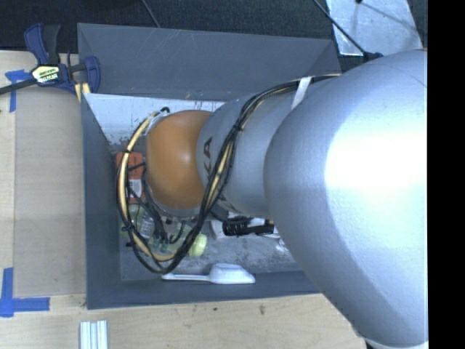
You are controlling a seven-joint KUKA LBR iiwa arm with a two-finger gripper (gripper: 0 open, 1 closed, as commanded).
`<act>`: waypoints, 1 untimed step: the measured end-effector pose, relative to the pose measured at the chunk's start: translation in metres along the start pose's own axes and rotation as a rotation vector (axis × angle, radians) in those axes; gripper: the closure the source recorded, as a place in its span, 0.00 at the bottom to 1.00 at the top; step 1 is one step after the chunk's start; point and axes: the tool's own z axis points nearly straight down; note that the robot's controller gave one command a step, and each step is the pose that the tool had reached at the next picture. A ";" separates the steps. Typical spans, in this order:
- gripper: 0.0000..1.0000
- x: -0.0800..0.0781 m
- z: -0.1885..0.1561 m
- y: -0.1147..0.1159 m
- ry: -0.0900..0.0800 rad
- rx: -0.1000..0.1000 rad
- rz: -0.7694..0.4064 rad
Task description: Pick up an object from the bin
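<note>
Landmark is the orange cover on the wrist, sitting over the left half of the grey bin.

Just left of the cover, near the bin's left wall, I see a small red-orange thing. It's mostly hidden behind the cables that loop round the cover's left edge, so I can't tell its kind.

Under the cover's lower-left edge there's dark hardware that I take for the gripper, low over the left part of the bin floor. I can't tell whether the claw is open or closed, since the cover and cables hide it. I can't see what's directly under it either, so I can't tell which thing it's on.

Just below the gripper is a green bit, mixed in with the cables, kind unclear. Below the cover and slightly right is a small yellow-green ball, just beside the cable loop. Further below the cover, near the bin's front wall, a white plastic spoon lies flat, bowl to the right and handle pointing left.

Below-right of the cover, right of the ball, a black longish thing lies at the edge of the arm. The arm comes in from the cover's right and covers the right half of the bin.
</note>
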 end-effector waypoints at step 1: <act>1.00 0.000 -0.009 -0.001 0.001 0.001 0.000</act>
